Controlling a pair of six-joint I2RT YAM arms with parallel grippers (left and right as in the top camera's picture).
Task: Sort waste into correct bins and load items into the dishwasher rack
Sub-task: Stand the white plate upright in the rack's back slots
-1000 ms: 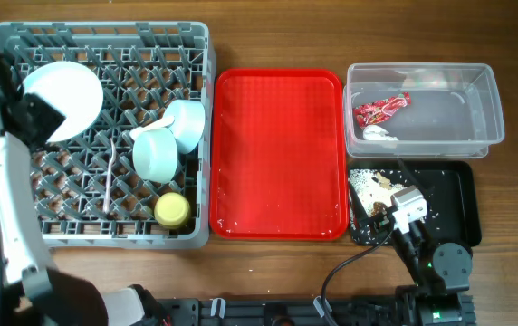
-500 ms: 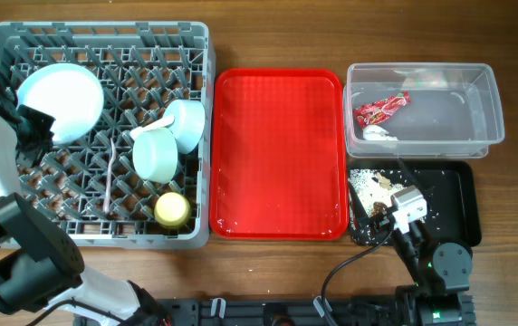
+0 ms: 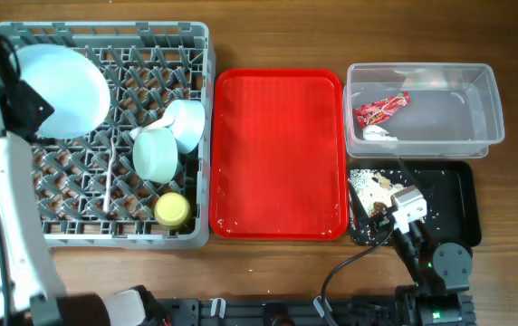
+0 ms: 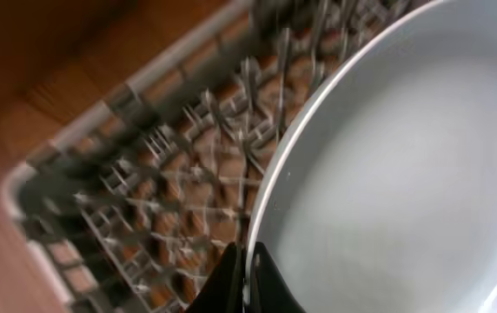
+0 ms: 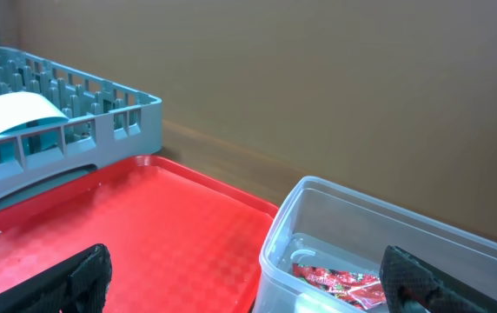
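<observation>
Pinching plate [image 3: 60, 91] rim: left tool [image 4: 247, 271] | plate lifted a little at far corner of rack [image 3: 150, 43] | right tool [image 5: 248, 283] spread, unmoved

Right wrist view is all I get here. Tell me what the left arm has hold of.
Observer: The left fingers pinch the rim of the plate, over the left rear part of the rack.
Operator: Now report what is in front of the clear tub.
Observer: A black tray, with food bits scattered at its left end.
Operator: Give me the rack's near right corner.
Observer: A yellow cup sits there, just in front of a green bowl.
</observation>
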